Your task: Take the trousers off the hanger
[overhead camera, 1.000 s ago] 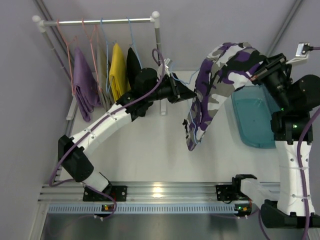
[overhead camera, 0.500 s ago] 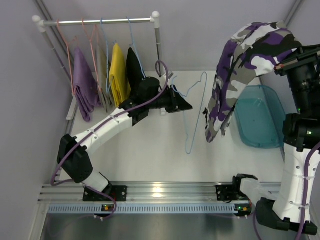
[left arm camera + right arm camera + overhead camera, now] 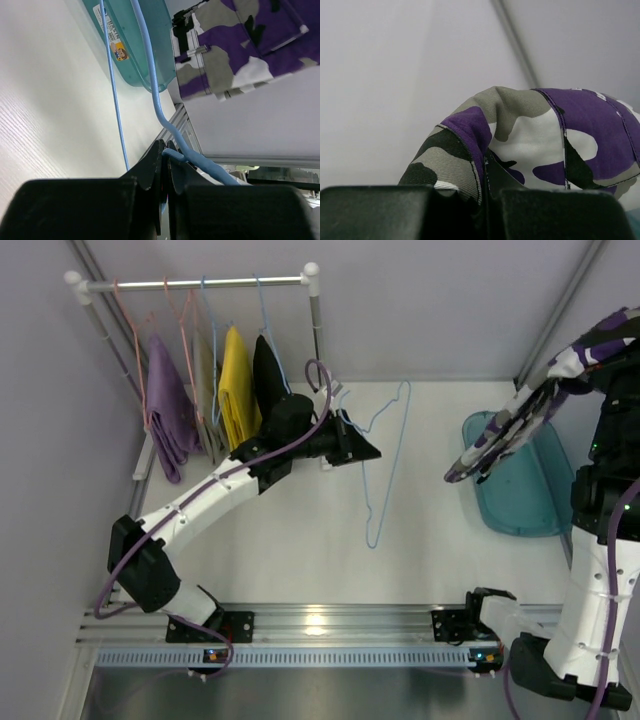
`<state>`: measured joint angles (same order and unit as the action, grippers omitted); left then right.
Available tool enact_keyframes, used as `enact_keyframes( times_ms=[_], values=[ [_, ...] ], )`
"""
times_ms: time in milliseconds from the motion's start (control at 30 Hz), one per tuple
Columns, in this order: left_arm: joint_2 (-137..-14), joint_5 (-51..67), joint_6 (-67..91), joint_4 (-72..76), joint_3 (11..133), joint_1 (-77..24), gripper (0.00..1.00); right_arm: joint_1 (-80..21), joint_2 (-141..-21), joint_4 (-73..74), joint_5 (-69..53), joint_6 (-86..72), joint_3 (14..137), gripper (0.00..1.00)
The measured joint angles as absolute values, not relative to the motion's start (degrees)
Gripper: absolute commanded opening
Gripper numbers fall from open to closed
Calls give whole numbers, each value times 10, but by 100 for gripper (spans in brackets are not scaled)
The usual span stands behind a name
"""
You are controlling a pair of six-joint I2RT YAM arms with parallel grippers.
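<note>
Pinching the light-blue wire hanger [image 3: 145, 50] near its hook between tightly closed fingers, the left gripper [image 3: 372, 452] sits just 12 o'clock of the table's [image 3: 300, 550] centre. The right gripper [image 3: 487, 185], jaws nearly together on a fold of cloth, holds the camouflage trousers [image 3: 510, 425] aloft at 2 o'clock, draped above the teal bin [image 3: 520, 505]. The black trousers [image 3: 266, 370] hang on the rail [image 3: 200, 283] at 10 o'clock, beside the yellow garment [image 3: 238, 385]

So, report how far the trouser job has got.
Done: the camouflage trousers are off the blue hanger, which the left gripper holds bare. In hand: the right gripper grips them up near the teal bin. Left: the black trousers hang on the rail.
</note>
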<state>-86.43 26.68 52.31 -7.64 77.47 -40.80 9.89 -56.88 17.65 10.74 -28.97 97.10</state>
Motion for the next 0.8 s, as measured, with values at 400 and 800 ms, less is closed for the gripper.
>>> enact_keyframes(
  times_ms=[400,800],
  values=[
    [-861,265,519,-78,775,-405,0,152,-551,118,261,30,810,0],
    [-861,266,526,-80,776,-405,0,190,-599,-49,179,123,593,0]
  ],
)
